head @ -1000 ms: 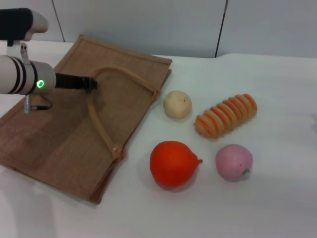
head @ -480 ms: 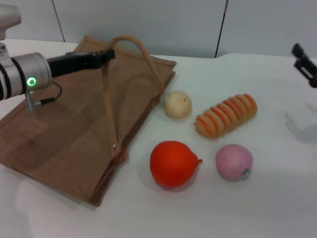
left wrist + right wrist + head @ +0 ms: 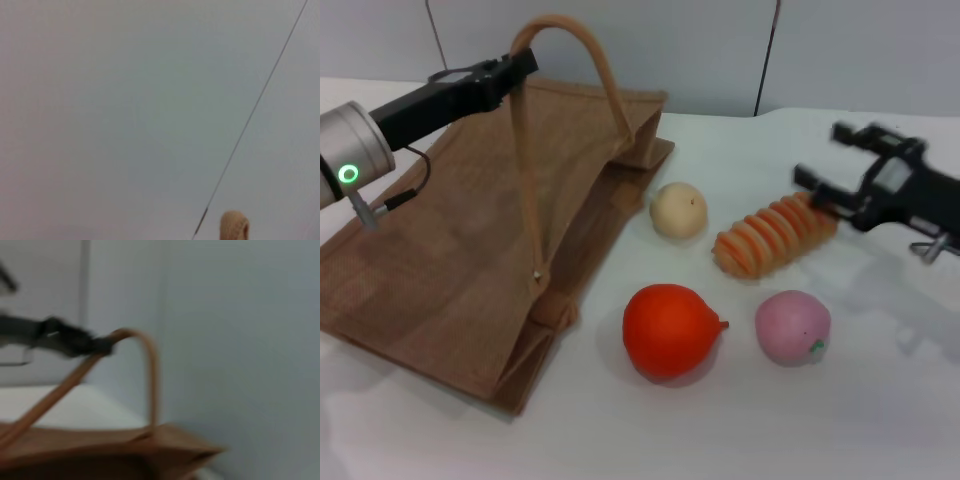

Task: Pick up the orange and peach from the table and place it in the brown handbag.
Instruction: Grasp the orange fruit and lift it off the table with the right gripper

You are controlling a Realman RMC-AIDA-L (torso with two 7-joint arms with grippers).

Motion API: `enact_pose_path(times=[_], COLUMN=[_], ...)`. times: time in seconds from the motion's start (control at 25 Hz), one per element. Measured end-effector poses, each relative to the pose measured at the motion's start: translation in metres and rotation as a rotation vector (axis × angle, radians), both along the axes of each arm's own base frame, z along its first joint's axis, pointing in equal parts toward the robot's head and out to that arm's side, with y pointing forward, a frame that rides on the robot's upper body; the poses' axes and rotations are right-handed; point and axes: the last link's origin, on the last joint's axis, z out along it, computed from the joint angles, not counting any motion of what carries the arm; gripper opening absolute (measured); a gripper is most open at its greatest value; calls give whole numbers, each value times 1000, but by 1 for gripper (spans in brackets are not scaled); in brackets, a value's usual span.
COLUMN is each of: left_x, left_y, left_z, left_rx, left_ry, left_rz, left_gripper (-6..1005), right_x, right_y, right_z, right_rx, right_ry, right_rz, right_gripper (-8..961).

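The left tool [image 3: 520,66] is clamped on a thin tan loop handle [image 3: 565,24] of the tan-brown woven burlap handbag [image 3: 440,260], at ten o'clock on the white desk [image 3: 740,420]. The right tool [image 3: 840,165], spread open, hangs at three o'clock over the orange-and-cream striped ridged roll [image 3: 777,232]. The handle may slip, collapsing the mouth. The smooth red-orange orange [image 3: 670,330] and matte pink peach [image 3: 792,327] lie at five o'clock.

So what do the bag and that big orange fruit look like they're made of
The brown handbag looks like coarse woven burlap, matte, with a visible weave and thin, smoother tan handles. The orange looks like smooth foam or plastic, with a slight sheen; which one is unclear.
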Motion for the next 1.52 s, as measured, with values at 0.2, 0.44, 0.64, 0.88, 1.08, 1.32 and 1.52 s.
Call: enact_pose_path(times=[0.2, 0.44, 0.64, 0.88, 1.08, 1.32, 1.52], left_x=[-1, 1, 2, 4, 5, 6, 6], left_y=[-1, 1, 2, 2, 3, 4, 4], left_z=[2, 2, 3, 4, 6, 7, 7], left_rx=[12, 14, 14, 19, 26, 29, 29], left_ry=[-13, -13, -19, -30, -42, -50, -50], left_rz=[2, -1, -6, -7, -8, -11, -11], left_gripper=[119, 119, 120, 119, 119, 119, 119], right_x=[-21, -43, -53, -64, -70, -77, -81], right_y=[2, 1, -2, -4, -5, -6, -7], right_z=[-18, -32, -43, -53, -58, -65, -71], right_rx=[-245, -404, -469, -545, -596, -642, -669], right_ry=[-92, -150, -191, -238, -272, -312, -343], right_rz=[41, 101, 131, 146, 151, 155, 159], right_gripper=[733, 733, 733, 733, 736, 722, 710])
